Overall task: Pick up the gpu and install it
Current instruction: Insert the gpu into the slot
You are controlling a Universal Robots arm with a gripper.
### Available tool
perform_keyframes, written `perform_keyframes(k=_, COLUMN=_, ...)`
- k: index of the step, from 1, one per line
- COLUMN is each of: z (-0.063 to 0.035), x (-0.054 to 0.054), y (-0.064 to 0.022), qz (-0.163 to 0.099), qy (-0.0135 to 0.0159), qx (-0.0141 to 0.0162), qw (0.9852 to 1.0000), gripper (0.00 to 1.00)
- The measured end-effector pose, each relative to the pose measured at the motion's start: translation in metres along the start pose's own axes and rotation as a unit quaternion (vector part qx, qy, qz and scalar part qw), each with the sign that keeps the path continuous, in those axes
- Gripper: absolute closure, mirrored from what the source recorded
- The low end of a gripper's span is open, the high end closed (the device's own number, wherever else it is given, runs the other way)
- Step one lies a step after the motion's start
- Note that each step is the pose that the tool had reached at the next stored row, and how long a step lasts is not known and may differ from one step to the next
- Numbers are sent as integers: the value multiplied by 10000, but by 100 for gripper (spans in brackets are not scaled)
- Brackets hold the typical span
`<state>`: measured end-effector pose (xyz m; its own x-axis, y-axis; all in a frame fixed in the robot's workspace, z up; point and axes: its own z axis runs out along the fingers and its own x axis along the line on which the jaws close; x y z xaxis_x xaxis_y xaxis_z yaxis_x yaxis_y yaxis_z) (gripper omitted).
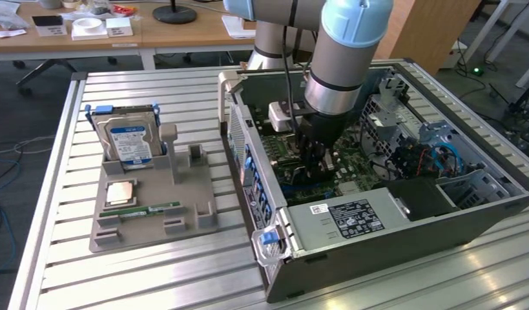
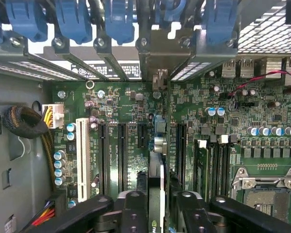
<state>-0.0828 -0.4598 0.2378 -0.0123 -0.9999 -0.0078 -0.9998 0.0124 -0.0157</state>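
The gpu [image 2: 156,174] stands on edge in the wrist view, a thin card with a dark face, set down into a slot of the green motherboard [image 2: 208,104], its end pointing at the rear bracket openings. My gripper [image 2: 157,199] straddles it, with one black finger [image 2: 135,206] close against one face and the other finger [image 2: 190,206] a small gap away from the other face. The jaws look slightly apart from the card. In the exterior view my gripper [image 1: 320,169] reaches straight down into the open computer case [image 1: 393,248], and it hides the card there.
Blue slot latches [image 2: 119,19] line the case's rear wall. A white slot [image 2: 81,155] and the processor socket [image 2: 264,194] flank the card. Outside the case, on the exterior view's left, a grey fixture [image 1: 191,216] holds a hard drive [image 1: 130,142], a processor chip [image 1: 119,192] and a memory stick [image 1: 143,210].
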Motion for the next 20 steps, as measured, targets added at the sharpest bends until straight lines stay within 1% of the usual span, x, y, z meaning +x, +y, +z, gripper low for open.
perform_keyframes(k=1, z=-2, x=0, y=-1, qz=0, qy=2, qx=0, qw=10000, gripper=67)
perform_keyframes(k=3, z=-2, x=0, y=-2, qz=-1, qy=2, qx=-1, qw=10000, gripper=55)
perform_keyframes(k=4, z=-2, x=0, y=-2, qz=-2, qy=2, qx=-1, qw=10000, gripper=55)
perform_keyframes(k=5, z=-3, x=0, y=-2, qz=-2, qy=2, qx=-1, qw=10000, gripper=49)
perform_keyframes(k=11, z=-17, x=0, y=-2, qz=-1, qy=4, qx=-1, qw=10000, gripper=49)
perform_keyframes(k=15, z=-109, x=-1, y=-3, qz=-1, qy=3, qx=-1, qw=10000, gripper=49)
perform_keyframes(k=20, z=-258, x=-2, y=-6, qz=-1, qy=1, qx=-1, qw=10000, gripper=49)
